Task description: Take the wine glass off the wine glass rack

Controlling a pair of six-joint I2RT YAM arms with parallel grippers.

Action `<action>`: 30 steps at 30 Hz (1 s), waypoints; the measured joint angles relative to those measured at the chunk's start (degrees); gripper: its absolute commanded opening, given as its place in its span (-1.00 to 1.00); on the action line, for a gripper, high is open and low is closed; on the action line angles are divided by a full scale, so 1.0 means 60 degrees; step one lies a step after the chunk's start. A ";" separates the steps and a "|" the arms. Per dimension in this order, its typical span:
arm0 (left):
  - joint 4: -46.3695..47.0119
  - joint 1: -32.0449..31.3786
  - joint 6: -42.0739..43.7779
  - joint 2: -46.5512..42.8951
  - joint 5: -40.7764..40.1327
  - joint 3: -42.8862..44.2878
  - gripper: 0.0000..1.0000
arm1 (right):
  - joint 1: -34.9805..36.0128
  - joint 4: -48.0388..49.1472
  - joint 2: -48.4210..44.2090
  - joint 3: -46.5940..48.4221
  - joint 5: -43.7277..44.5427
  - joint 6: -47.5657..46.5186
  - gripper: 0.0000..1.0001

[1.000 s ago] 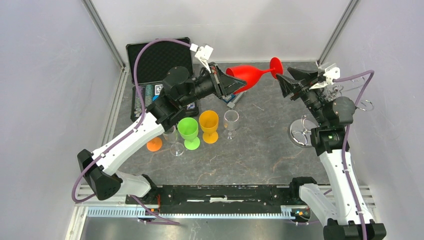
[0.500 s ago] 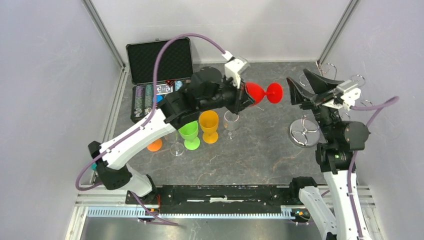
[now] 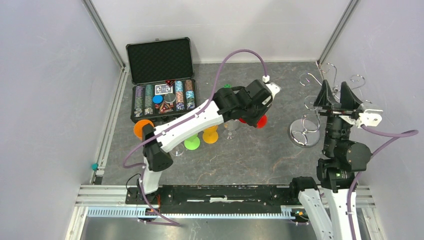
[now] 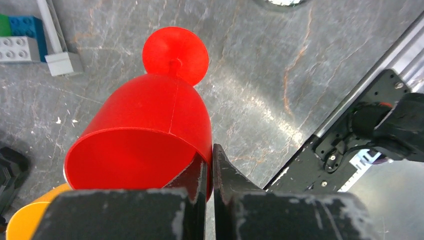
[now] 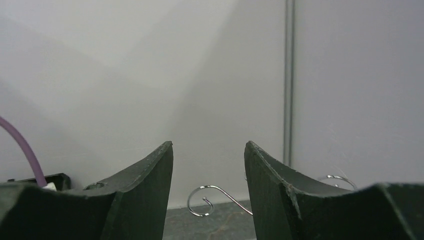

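The red wine glass (image 4: 145,120) is off the rack, bowl up with its foot (image 4: 175,50) towards the table; whether the foot touches the table I cannot tell. My left gripper (image 4: 211,160) is shut on its rim, one finger inside the bowl and one outside. In the top view the left gripper (image 3: 255,107) covers most of the glass (image 3: 258,121) at the table's centre. The silver wire rack (image 3: 304,133) stands at the right with bare hooks (image 3: 320,80). My right gripper (image 3: 336,97) is open and empty above it; one curled hook (image 5: 205,200) shows between its fingers (image 5: 150,190).
An open black case of poker chips (image 3: 160,75) lies at the back left. Orange (image 3: 209,135), green (image 3: 191,143) and clear (image 3: 231,125) glasses stand under the left arm. An orange glass stands left. Lego bricks (image 4: 20,40) lie near the red glass.
My left arm carried the red glass from beside the rack to the table's centre, turned it bowl up and lowered it. My right gripper drew back over the rack, still open.
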 measured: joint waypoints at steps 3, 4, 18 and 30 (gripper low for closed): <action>-0.0455 -0.0047 0.0011 0.0506 -0.0007 0.0306 -0.96 | 0.0000 -0.0171 -0.0069 -0.0138 0.0561 -0.0051 0.19; -0.0645 -0.0040 0.0011 0.0685 0.0007 0.0441 -0.96 | 0.0000 -0.0248 -0.0069 -0.0146 0.0670 -0.0051 0.19; -0.1257 -0.0029 0.0011 0.2025 0.0335 0.0736 -0.78 | 0.0000 -0.0718 -0.0069 -0.0164 0.1195 -0.0044 0.19; -0.1300 -0.0029 0.0058 0.2269 0.0277 0.1038 0.08 | 0.0000 -0.1020 -0.0069 -0.0164 0.1330 -0.0044 0.19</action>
